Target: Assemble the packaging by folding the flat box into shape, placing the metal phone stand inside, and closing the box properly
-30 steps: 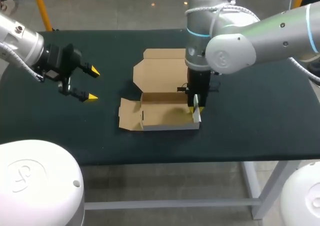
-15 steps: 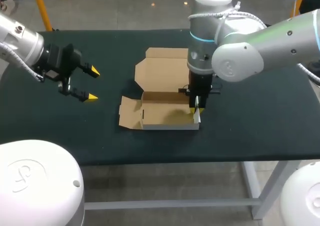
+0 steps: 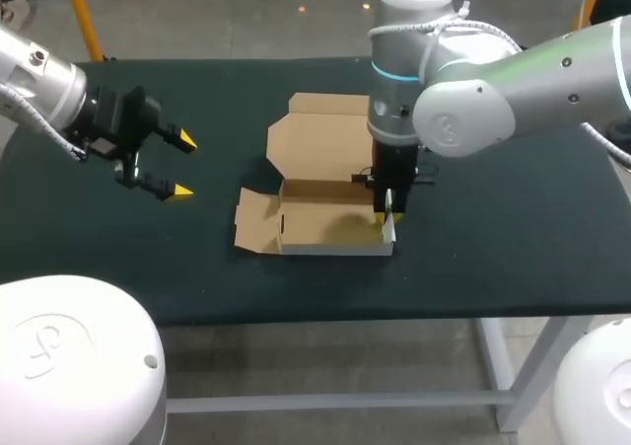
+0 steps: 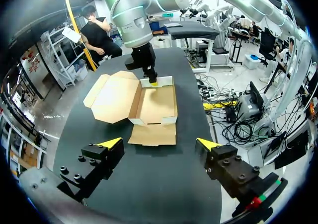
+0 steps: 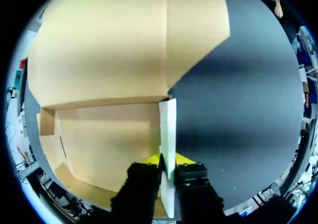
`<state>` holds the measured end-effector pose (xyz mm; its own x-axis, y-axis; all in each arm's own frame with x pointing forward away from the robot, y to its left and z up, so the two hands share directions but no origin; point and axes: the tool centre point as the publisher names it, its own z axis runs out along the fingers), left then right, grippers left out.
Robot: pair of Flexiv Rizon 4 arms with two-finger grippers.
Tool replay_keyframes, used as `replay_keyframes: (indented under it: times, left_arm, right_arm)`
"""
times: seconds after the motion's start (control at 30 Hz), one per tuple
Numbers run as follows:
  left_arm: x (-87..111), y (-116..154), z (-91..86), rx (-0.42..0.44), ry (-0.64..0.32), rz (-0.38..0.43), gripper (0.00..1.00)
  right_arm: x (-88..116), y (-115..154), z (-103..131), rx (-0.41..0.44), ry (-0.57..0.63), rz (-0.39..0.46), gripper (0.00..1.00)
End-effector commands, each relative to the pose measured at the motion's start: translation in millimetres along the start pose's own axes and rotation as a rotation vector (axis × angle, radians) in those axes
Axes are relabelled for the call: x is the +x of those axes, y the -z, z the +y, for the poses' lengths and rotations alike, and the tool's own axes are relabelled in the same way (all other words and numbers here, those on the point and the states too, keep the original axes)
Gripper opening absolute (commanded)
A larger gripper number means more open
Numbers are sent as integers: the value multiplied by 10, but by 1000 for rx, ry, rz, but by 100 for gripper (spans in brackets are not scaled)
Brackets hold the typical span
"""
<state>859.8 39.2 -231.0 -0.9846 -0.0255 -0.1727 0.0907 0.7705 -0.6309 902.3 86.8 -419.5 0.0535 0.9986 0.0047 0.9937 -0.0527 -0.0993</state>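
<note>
A brown cardboard box [image 3: 325, 226] lies half folded at the middle of the table, its lid [image 3: 320, 141] flat behind it and its left flap [image 3: 254, 226] flat on the cloth. My right gripper [image 3: 385, 218] points straight down at the box's right end. In the right wrist view that gripper [image 5: 168, 162] is shut on the upright white-faced right side flap [image 5: 168, 127], one finger on each face. My left gripper [image 3: 183, 167] hangs open well left of the box, with nothing between its fingers [image 4: 112, 143]. I see no phone stand in any view.
The dark table cloth [image 3: 513, 218] runs bare to the right of the box and along the front edge. The left wrist view shows the box [image 4: 156, 102] ahead of the open fingers, with my right gripper [image 4: 153, 80] at its far end.
My right gripper has stayed in place, its fingers have closed tighter on the side flap, and the flap now stands more upright. The left arm has not moved.
</note>
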Motion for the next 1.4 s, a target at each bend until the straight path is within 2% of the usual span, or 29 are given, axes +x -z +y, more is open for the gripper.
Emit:
replay_keyframes:
  times: [0.03, 0.13, 0.2, 0.37, 0.87, 1.2, 1.4]
  left_arm:
    - [1, 13, -3, -4, 1, 3, 100]
    - [1, 13, -3, -4, 1, 3, 100]
    - [1, 13, -3, -4, 1, 3, 100]
    - [1, 13, -3, -4, 1, 3, 100]
    - [1, 13, -3, -4, 1, 3, 100]
    - [1, 13, -3, -4, 1, 3, 100]
    - [1, 13, -3, -4, 1, 3, 100]
  right_arm:
    - [-14, -120, 21, 10, -3, -15, 16]
    - [-15, -129, 23, 11, -5, -20, 13]
    - [-17, -132, 24, 11, -5, -24, 0]
    - [-22, -131, 27, 13, 3, -52, 0]
    - [-29, -81, 36, 13, 10, -248, 0]
    - [-109, -75, 39, -3, -138, -368, 0]
    - [-162, -55, 34, -11, -183, -395, 0]
